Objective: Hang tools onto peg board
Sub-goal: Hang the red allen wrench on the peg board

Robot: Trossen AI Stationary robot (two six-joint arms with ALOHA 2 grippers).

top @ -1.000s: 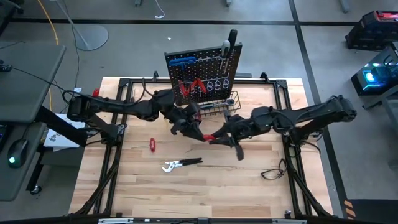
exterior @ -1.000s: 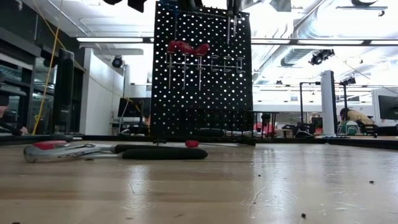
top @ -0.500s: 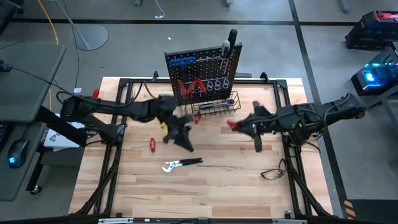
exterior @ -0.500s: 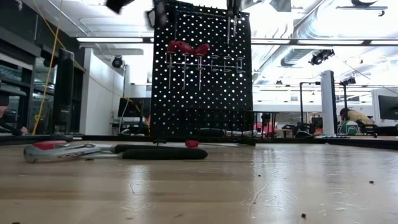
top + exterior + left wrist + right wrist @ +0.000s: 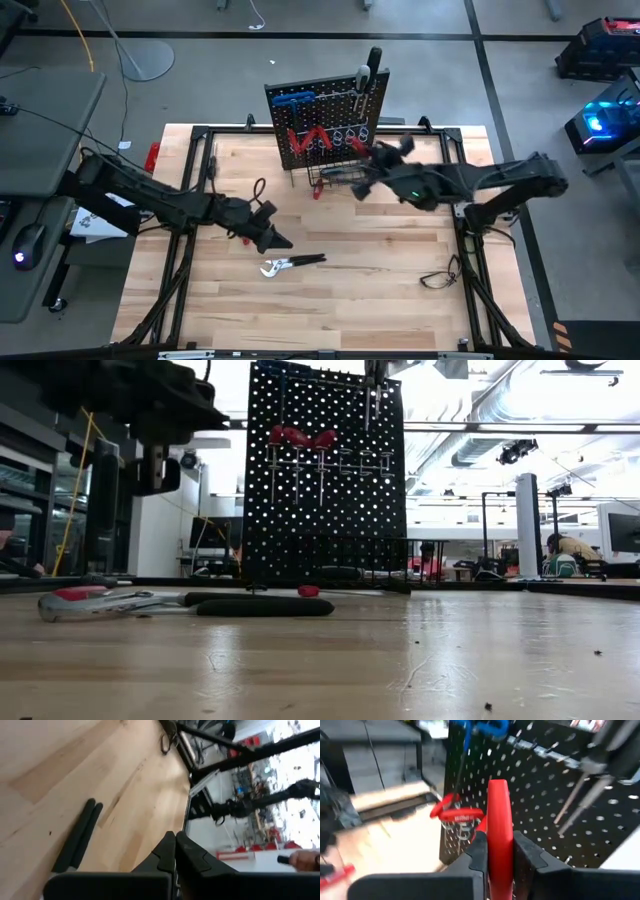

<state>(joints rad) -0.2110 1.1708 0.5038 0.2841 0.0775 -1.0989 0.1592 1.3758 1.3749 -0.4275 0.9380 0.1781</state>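
Left arm reaches from the left edge toward centre-left of the overhead frame, its gripper low, fingers pressed together. Right arm stretches from the right edge to upper centre, its gripper clamped on a red handle.

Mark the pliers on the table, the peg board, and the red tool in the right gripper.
pliers (image 5: 283, 265): high view, on the silver head near the pivot.
peg board (image 5: 325, 510): low view, on the middle of the perforated panel.
red tool (image 5: 499, 820): right wrist view, on the red handle between the jaws.
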